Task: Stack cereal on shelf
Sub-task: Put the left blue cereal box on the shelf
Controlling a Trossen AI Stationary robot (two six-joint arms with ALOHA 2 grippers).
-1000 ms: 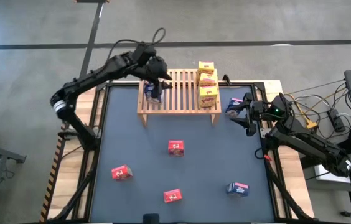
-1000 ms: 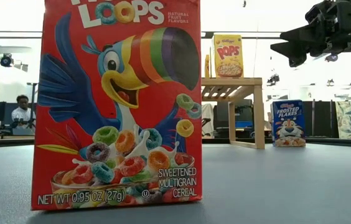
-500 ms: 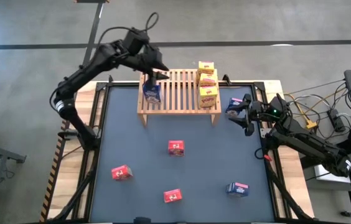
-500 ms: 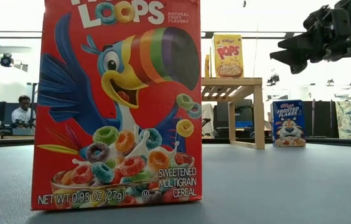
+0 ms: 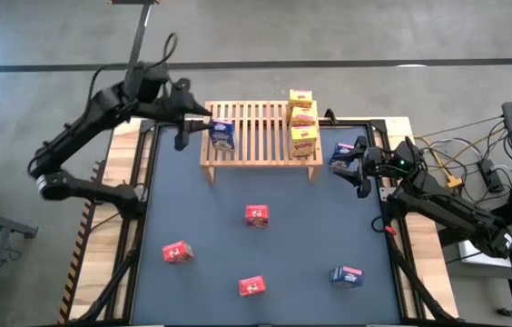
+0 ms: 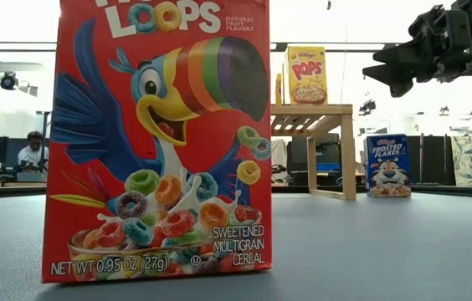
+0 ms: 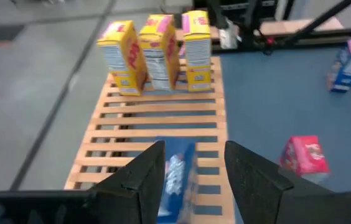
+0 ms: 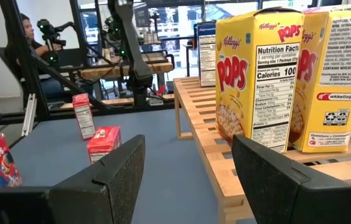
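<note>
Fingers of the left gripper (image 5: 186,121) stand apart and hold nothing; seen from above, this gripper hangs off the left end of the wooden shelf (image 5: 260,154), just beside a blue box (image 5: 222,135) that stands on the shelf's left part. 3 yellow boxes (image 5: 302,122) stand in a row on the shelf's right part. The right gripper (image 5: 358,167) hovers right of the shelf, its fingers parted and empty, with a second blue box (image 5: 341,154) just beside it on the worktop (image 5: 201,218). 3 red boxes lie scattered on the dark mat: 1 near the middle (image 5: 257,215), 1 to the left (image 5: 176,252), 1 toward the front (image 5: 251,286). A third blue box (image 5: 347,275) sits at the front right.

From worktop height, a red box (image 6: 159,138) fills most of the picture and hides the shelf's left half. Behind it show the shelf's right leg, a yellow box on top, and a blue box standing on the worktop. A dark gripper hangs at the upper right. A person (image 6: 28,152) sits far off at the left.

In the left wrist view, the open fingers (image 7: 144,177) frame the blue box on the slats, the 3 yellow boxes beyond it.

In the right wrist view, the spread fingers (image 8: 116,174) face the shelf's end, with the yellow boxes close by.
</note>
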